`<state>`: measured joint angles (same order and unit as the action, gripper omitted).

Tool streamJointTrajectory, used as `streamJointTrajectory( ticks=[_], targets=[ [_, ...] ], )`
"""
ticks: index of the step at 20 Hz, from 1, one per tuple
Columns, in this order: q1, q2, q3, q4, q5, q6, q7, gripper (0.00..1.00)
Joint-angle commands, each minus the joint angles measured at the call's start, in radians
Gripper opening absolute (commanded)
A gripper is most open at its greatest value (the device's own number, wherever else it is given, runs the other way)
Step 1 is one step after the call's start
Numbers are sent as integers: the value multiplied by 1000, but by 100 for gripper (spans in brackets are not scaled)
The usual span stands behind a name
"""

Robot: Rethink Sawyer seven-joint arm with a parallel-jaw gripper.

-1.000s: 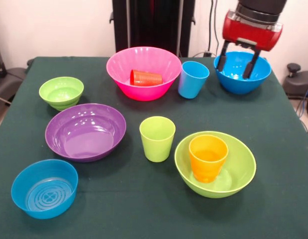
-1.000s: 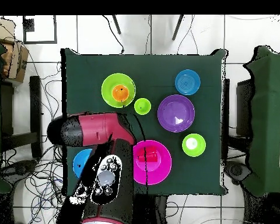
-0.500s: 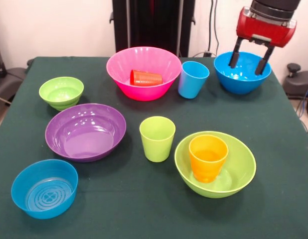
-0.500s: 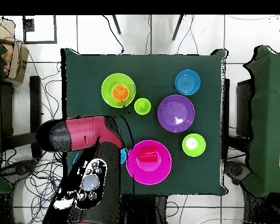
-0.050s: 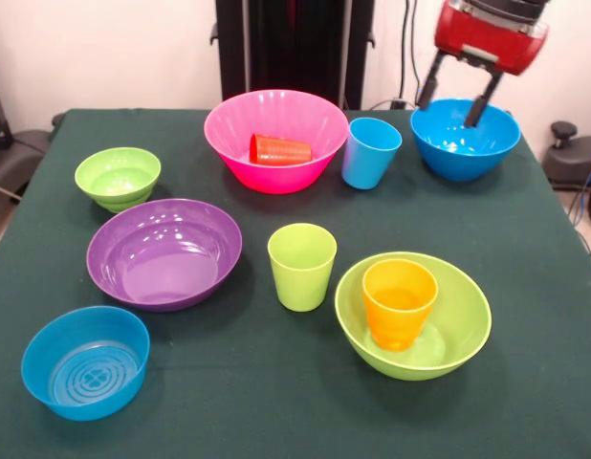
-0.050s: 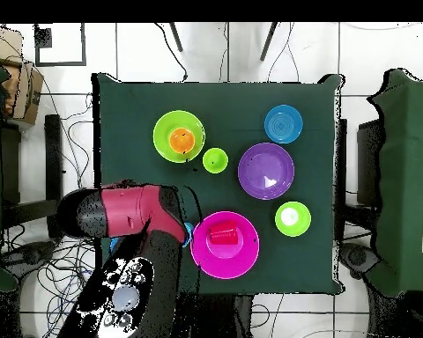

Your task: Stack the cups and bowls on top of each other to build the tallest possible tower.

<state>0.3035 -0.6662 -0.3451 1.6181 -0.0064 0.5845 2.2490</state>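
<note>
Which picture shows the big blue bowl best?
The front view. There the big blue bowl sits whole at the table's far corner, with the open gripper above it, empty. In the overhead view the red arm covers it almost completely; only a blue sliver peeks out at the arm's left.

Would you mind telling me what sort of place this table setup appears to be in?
Probably a robotics lab: a cloth-covered table on a pale tiled floor, loose cables trailing around it, and a robot gripper above plastic bowls.

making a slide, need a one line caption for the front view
Sawyer gripper hangs open above the large blue bowl; orange cup sits in the large lime green bowl.
</note>
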Motion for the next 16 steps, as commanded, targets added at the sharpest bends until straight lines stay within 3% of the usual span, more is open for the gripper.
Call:
streamJointTrajectory(
  ticks=[1, 6, 16],
  targets=[
    [50, 45, -118, 89, 43, 78, 353, 100],
    [99, 77, -184, 78, 57, 92, 419, 100],
    [151, 130, -218, 33, 53, 124, 486, 100]
  ],
)
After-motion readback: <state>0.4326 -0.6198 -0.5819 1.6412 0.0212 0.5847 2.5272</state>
